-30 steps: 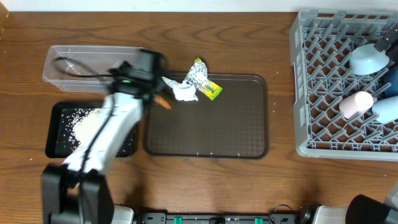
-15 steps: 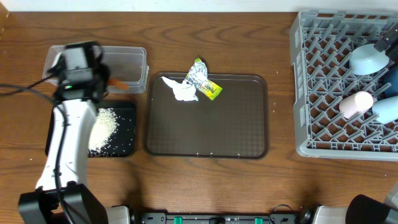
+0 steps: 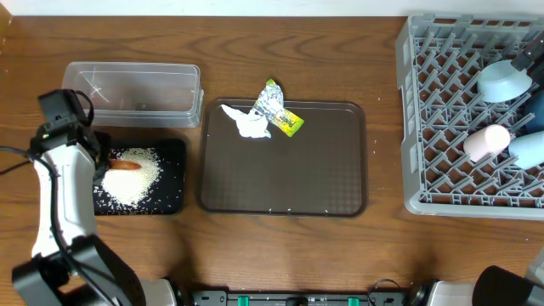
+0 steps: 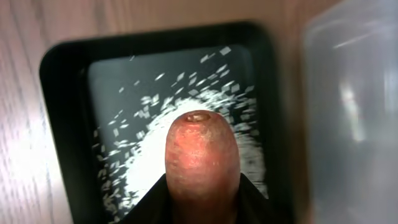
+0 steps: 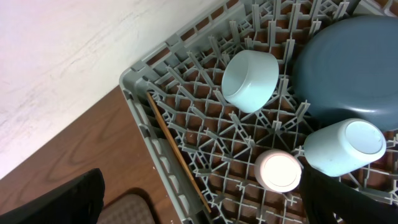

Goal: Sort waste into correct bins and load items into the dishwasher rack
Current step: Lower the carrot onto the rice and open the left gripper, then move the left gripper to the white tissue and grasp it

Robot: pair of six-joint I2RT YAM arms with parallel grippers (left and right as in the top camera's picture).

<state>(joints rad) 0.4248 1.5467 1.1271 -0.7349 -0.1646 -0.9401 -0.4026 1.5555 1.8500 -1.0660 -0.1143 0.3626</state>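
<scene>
While you look down the left wrist camera, you see the left gripper [image 4: 202, 198] clamped on the small orange carrot [image 4: 200, 158]. Its two dark fingers [image 4: 160, 200] press the thick end from either side. The narrower, cut tip sticks out past the jaws.

From overhead, the carrot [image 3: 126, 165] reaches out to the right of the left gripper [image 3: 105, 160], over the black tray [image 3: 172, 197]. It is held over the upper left edge of the heap of rice grains [image 3: 138, 178]. It does not touch the rice but hangs above it. In the wrist view the black tray [image 4: 62, 68] fills the frame behind the carrot. The rice grains [image 4: 146, 149] spread under and around the tip, and the clear tub [image 4: 354, 93] is blurred at the right. Overhead, the clear tub [image 3: 132, 89] sits just beyond the black tray on the table [image 3: 280, 255].

Your right gripper [image 5: 202, 186] has its jaws wide apart, poised over the corner of the dishwasher rack [image 5: 144, 93]. Below it the rack holds the light-blue bowl [image 5: 250, 79], the blue plate [image 5: 348, 62], the two cups [image 5: 281, 171] and the chopsticks [image 5: 177, 155] along one wall.

On the far edge of the brown serving tray [image 3: 285, 174] lie the tissue [image 3: 246, 125] and, touching it, the foil wrapper [image 3: 279, 109].
</scene>
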